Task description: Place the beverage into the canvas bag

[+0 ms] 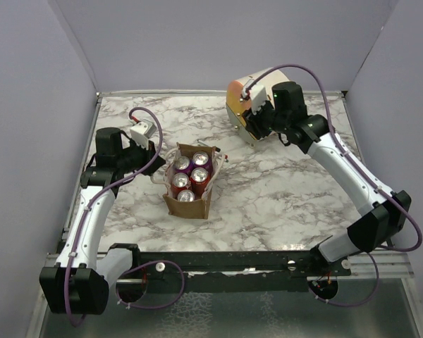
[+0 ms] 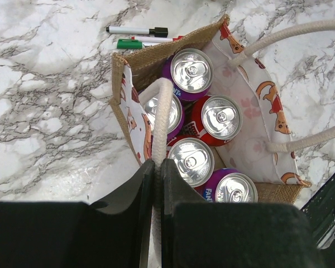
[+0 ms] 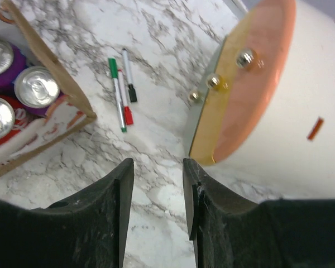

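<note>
The canvas bag (image 1: 175,205) stands upright on the marble table, left of centre, and holds several red and purple drink cans (image 1: 199,174). In the left wrist view the cans (image 2: 192,70) fill the bag (image 2: 118,84), tops up. My left gripper (image 2: 156,165) is shut on the bag's near white rope handle (image 2: 163,111); in the top view it (image 1: 159,160) is at the bag's left side. My right gripper (image 3: 158,167) is open and empty above bare table, beside the drum; in the top view it (image 1: 252,129) is at the back right.
A large cream-and-orange drum (image 1: 248,95) lies on its side at the back right, and shows close in the right wrist view (image 3: 279,100). Green, red and black markers (image 3: 121,97) lie between bag and drum. Grey walls enclose the table on three sides.
</note>
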Controlling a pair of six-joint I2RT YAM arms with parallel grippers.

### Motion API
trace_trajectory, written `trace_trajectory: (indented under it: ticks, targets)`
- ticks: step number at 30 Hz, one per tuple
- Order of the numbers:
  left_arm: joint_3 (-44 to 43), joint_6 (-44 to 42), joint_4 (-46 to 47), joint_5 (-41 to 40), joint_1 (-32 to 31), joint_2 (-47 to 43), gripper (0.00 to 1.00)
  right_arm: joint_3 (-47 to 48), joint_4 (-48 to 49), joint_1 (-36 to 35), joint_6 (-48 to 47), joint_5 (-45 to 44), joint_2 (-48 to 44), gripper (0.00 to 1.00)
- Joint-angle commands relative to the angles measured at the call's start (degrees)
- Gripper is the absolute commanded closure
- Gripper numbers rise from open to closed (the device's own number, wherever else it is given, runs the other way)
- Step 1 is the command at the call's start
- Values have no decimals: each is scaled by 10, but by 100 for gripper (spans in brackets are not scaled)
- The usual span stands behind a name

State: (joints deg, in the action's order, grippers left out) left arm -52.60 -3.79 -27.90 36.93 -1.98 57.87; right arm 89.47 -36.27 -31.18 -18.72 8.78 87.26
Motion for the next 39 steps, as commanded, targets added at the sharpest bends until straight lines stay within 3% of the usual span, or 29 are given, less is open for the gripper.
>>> trace_trajectory:
  ticks: [1, 3, 6, 11, 18, 21, 23, 31, 39]
  targets:
    - [-23, -5, -8, 22, 2, 13, 100, -70, 52, 55, 30, 17, -55, 55]
    - [-33, -8, -12, 15, 2, 17, 100, -98, 60, 85, 41, 16, -77, 48]
    - [-50, -16, -19, 0, 2, 21, 87, -135, 68, 133, 56, 20, -111, 38]
    - [-75, -21, -30, -11, 2, 30, 59, -184, 71, 189, 64, 25, -161, 25]
    - [-116, -40, -56, -47, 2, 48, 22, -211, 66, 196, 56, 11, -176, 18]
    - [-139, -62, -63, -82, 2, 50, 3, -206, 64, 197, 58, 0, -173, 10]
    - [-151, -75, -55, -123, 2, 46, 1, -203, 65, 198, 61, -17, -172, 0]
    - [-177, -78, 28, -269, 2, 44, 1, -199, 73, 219, 66, -67, -173, 1]
    - [-148, -46, 125, -303, 3, 37, 1, -274, 164, 226, 75, -104, -241, 1]
